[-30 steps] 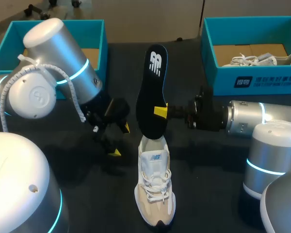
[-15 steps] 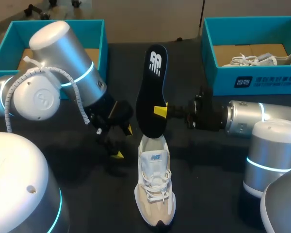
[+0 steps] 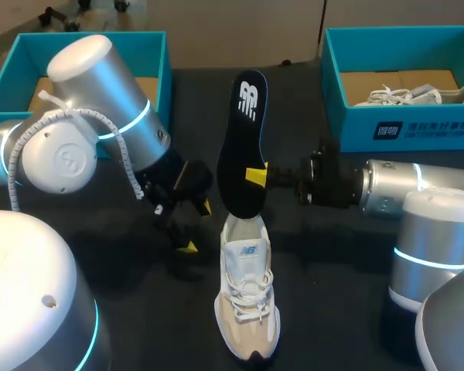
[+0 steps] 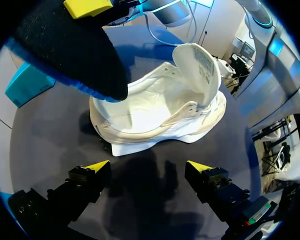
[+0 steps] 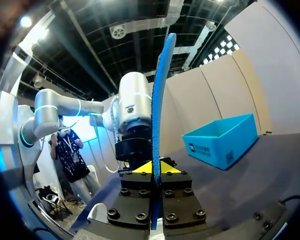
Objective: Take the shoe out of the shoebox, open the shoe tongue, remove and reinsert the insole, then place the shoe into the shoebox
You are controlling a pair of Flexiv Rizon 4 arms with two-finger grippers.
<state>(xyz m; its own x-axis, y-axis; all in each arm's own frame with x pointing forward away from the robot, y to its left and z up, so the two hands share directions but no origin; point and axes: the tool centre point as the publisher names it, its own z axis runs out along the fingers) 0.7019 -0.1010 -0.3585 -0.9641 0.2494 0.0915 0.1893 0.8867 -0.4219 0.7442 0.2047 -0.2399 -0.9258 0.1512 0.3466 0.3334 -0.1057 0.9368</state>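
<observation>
Insole (image 3: 243, 147) stands nearly upright over the shoe (image 3: 247, 309), gripped at its edge by the right claw (image 3: 257, 176), whose 2 fingers are pressed flat against it from both sides. Its long axis runs up and down, with the lower end at the shoe's heel opening; contact with the collar cannot be judged. The shoe lies on the tabletop (image 3: 317, 263) near the middle of the near edge, toe toward that edge, tongue raised. The left claw (image 3: 195, 226) hangs just left of the heel, wide open and empty. The left shoebox (image 3: 158, 69) and right shoebox (image 3: 417, 124) sit at the far corners, well apart from the shoe, so the downward path looks unobstructed.
</observation>
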